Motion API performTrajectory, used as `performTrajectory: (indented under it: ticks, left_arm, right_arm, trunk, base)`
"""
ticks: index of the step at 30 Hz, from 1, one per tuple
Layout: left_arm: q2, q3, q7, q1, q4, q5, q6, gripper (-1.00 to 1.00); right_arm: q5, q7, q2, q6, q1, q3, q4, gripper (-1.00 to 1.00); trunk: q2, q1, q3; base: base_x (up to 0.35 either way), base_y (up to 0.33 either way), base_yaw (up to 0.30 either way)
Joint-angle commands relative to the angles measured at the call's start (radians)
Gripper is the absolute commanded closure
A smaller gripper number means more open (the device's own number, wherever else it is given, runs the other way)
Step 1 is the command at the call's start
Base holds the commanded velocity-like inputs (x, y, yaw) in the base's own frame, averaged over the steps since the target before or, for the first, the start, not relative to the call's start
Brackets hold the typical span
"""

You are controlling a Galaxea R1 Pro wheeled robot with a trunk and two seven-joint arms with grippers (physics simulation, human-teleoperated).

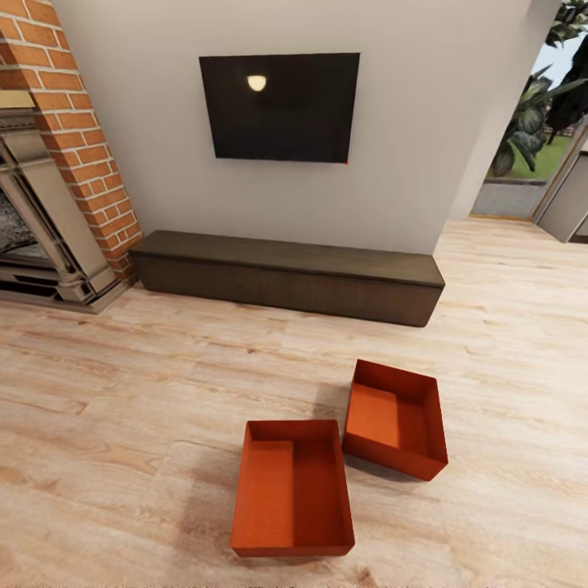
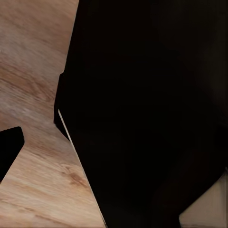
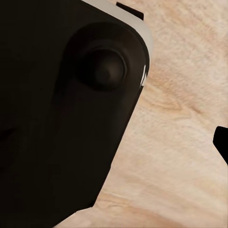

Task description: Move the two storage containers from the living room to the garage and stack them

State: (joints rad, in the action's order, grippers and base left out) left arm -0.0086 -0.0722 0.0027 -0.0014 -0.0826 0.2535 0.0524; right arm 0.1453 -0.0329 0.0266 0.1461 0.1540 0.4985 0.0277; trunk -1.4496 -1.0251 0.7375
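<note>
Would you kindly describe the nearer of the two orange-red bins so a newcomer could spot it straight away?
Start at the long low dark-brown cabinet under the black wall TV, then come forward over the pale wood-plank floor. The nearer orange-red open-top bin sits squarely to the camera, unlike its angled twin bin nearer the cabinet.
</note>
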Motion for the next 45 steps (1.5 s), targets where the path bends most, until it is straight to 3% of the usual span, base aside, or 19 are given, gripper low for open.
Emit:
performTrajectory:
  ticks: [1, 28, 45]
  left_arm:
    - [0.000, -0.007, 0.000, 0.000, 0.000, 0.001, 0.002, -1.00]
    - [-0.004, 0.002, 0.005, 0.000, 0.010, -0.004, 0.001, -1.00]
    - [0.002, -0.011, 0.005, 0.000, 0.009, 0.005, 0.001, -1.00]
  right_arm:
    - [0.010, -0.001, 0.000, 0.007, 0.001, 0.009, 0.003, -1.00]
    - [0.013, -0.002, 0.003, 0.013, 0.001, 0.008, 0.003, -1.00]
    - [0.013, -0.002, 0.001, 0.013, 0.001, 0.008, 0.003, -1.00]
  trunk:
    - [0.000, 0.000, 0.002]
    - [0.000, 0.000, 0.046]
    - [0.000, 0.000, 0.074]
  base:
    - [0.000, 0.000, 0.000]
    - [0.000, 0.000, 0.000]
    - [0.000, 0.000, 0.000]
